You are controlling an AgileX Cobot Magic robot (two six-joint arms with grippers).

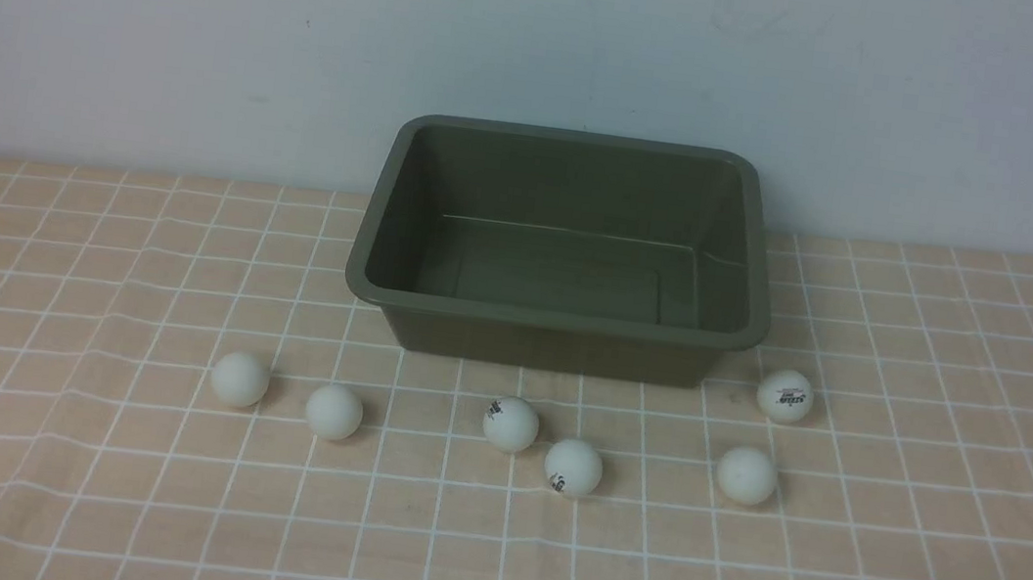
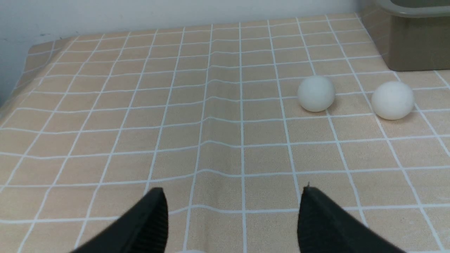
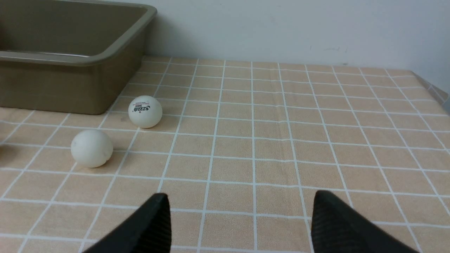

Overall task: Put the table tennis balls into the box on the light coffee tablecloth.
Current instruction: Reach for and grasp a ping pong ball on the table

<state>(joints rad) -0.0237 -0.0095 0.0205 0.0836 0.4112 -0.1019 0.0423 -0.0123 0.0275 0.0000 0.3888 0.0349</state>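
The dark olive box (image 1: 555,319) stands empty at the back middle of the light coffee tablecloth (image 1: 61,471). Several white table tennis balls lie in front of it: two at the left (image 1: 239,379) (image 1: 334,412), two in the middle (image 1: 511,424) (image 1: 573,466), two at the right (image 1: 746,475) (image 1: 784,396). The left wrist view shows the left pair of balls (image 2: 316,93) (image 2: 392,100) well ahead of my open left gripper (image 2: 233,191). In the right wrist view the right pair of balls (image 3: 92,148) (image 3: 145,111) lie ahead of my open right gripper (image 3: 239,196), beside the box (image 3: 70,59). Neither gripper appears in the front view.
A pale wall (image 1: 215,17) rises right behind the box. The cloth shows slight wrinkles (image 2: 207,116) and drops off at the table's side edges (image 2: 21,88) (image 3: 432,88).
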